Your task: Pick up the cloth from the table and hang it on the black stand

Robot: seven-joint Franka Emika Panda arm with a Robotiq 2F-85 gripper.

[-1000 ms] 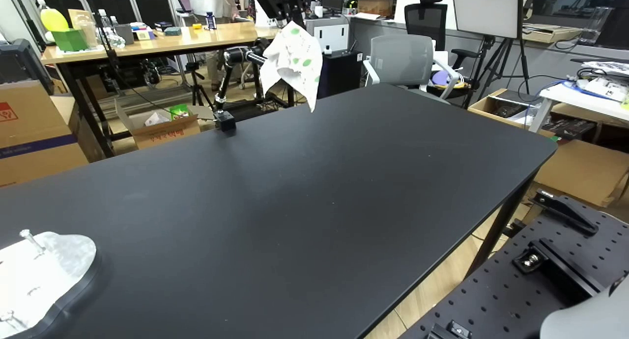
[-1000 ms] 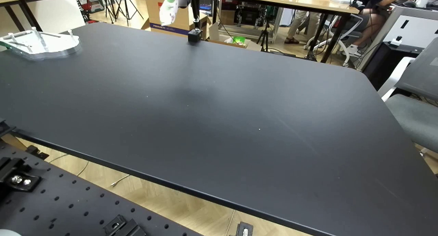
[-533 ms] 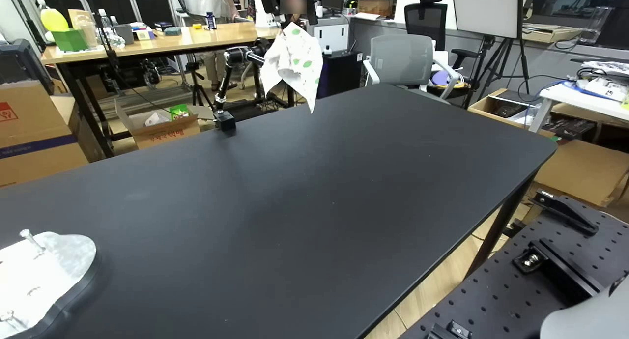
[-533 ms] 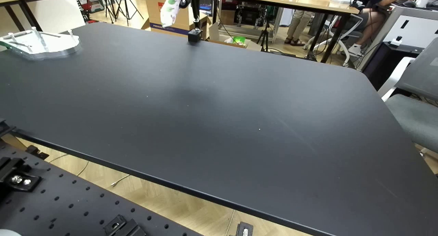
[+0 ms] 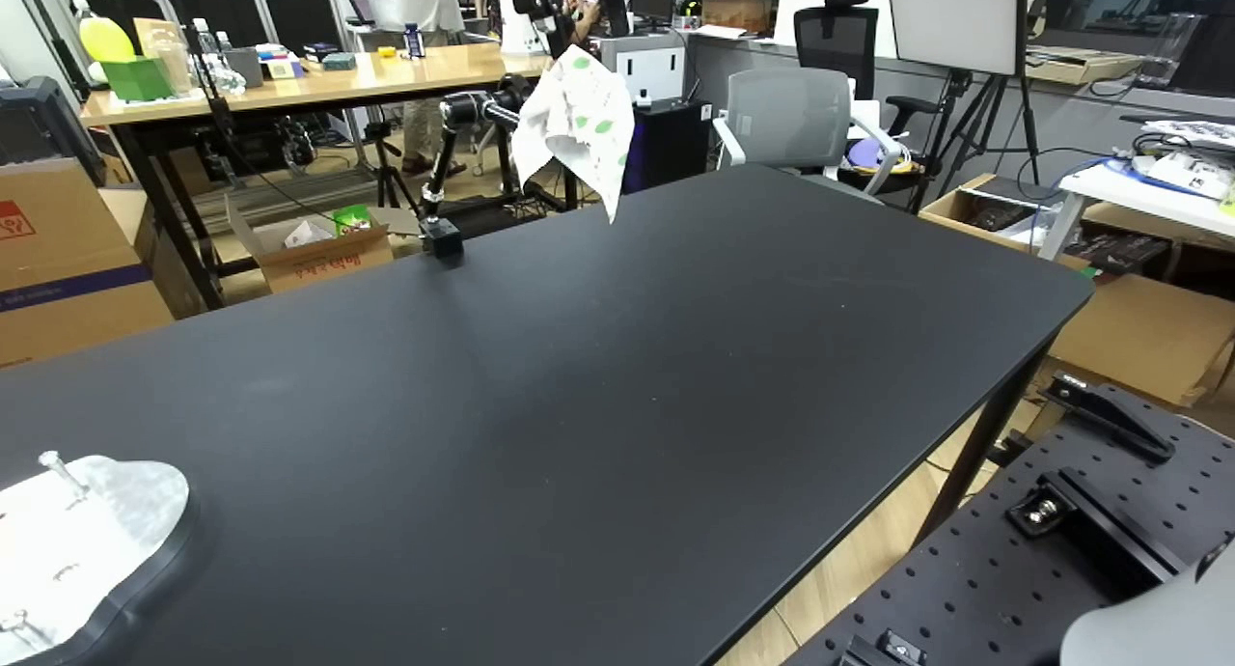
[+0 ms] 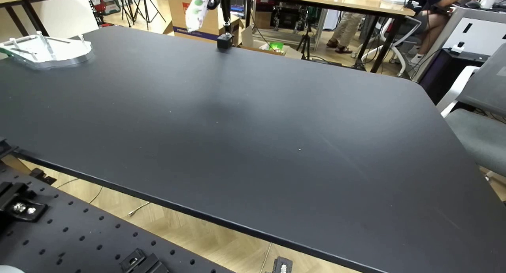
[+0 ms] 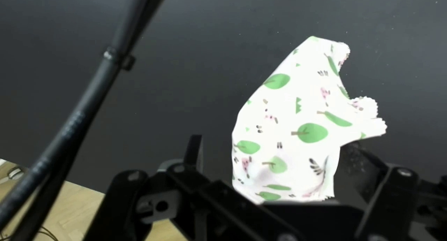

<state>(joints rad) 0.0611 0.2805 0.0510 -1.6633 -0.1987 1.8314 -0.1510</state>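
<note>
The white cloth (image 5: 579, 116), printed with green leaf shapes and small pink figures, hangs from the black stand (image 5: 443, 159), whose square base sits at the far edge of the table (image 5: 598, 405). In both exterior views the cloth's lowest corner dangles clear of the tabletop; the exact spot where it is caught on the stand is hidden. In the wrist view the fingers (image 7: 194, 153) of the gripper (image 7: 279, 146) are spread wide, the cloth showing between them with a dark gap on either side.

A white pegged board (image 5: 145, 497) lies on the table, well apart from the stand.

Beyond the table, an open carton (image 5: 328, 263) with red lettering holds a green packet (image 5: 353, 219) and something white. At the right, an open cardboard box (image 5: 950, 203) contains black and pale items too jumbled to name. On the wood-topped desk (image 5: 434, 72), a yellow balloon-like object (image 5: 106, 40) rises above a green container (image 5: 137, 80); whether it sits inside I cannot tell. Clear bottles and a grey holder (image 5: 245, 66) stand just beside, the holder's contents not visible.
</note>
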